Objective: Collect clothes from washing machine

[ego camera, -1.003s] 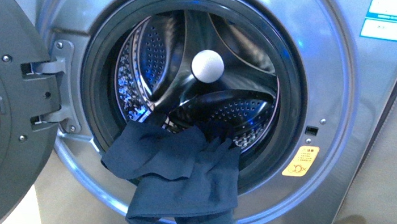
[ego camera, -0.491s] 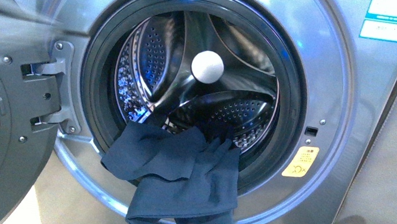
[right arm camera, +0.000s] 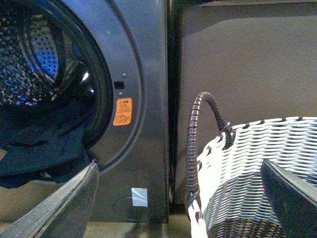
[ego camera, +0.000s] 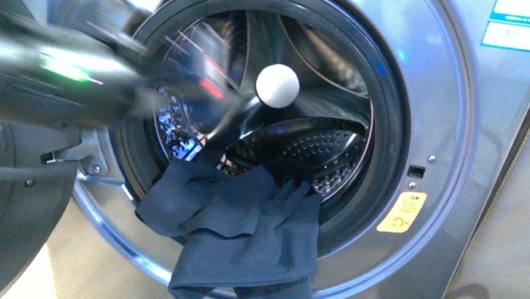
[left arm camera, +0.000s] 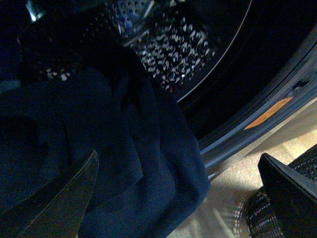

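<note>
Left gripper (left arm camera: 178, 158): fingers spread wide, nothing held, close to the clothes (ego camera: 244, 231). Right gripper (right arm camera: 179, 163): also spread, empty, facing the woven basket (right arm camera: 257, 148) beside the washing machine (ego camera: 443, 103). Clothes drape over the porthole's lower rim, partly hanging outside, partly inside the drum (ego camera: 308, 147).

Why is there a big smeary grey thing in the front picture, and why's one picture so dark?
Front view: that smear is motion blur, probably the left arm; the clothes are sharp. Left wrist view: dim and shadowy. Right wrist view: bright, the basket crisp.
</note>
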Robot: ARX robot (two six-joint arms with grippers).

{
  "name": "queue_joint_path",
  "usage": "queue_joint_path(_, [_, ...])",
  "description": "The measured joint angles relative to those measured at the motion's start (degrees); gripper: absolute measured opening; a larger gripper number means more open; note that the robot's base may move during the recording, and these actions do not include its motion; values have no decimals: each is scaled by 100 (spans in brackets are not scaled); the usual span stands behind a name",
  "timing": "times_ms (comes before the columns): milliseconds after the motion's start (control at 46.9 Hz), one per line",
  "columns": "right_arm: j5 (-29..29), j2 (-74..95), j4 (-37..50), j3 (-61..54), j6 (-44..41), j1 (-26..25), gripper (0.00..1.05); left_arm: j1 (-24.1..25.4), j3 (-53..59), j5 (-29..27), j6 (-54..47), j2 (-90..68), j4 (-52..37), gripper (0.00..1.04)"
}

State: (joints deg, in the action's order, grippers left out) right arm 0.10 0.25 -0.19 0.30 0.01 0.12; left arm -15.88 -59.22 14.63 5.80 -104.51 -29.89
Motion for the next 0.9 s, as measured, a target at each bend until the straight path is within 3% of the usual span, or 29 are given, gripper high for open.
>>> queue_joint_path(299, [0, 0, 0, 0, 0, 0, 97, -127, -1394, -704, -570, -1572, 1023, 98])
queue_joint_path(683, [-2, 0, 0, 0, 0, 0, 97, -197, -3104, -820, -933, -2450, 2424, 98])
queue_joint_path(811, [0, 0, 0, 0, 0, 0, 97, -225, -3733, -1069, -1176, -2743, 3495, 98])
queue_joint_path(896, [-2, 0, 0, 0, 0, 0, 97, -221, -3827, -1185, -1241, -2885, 3602, 98])
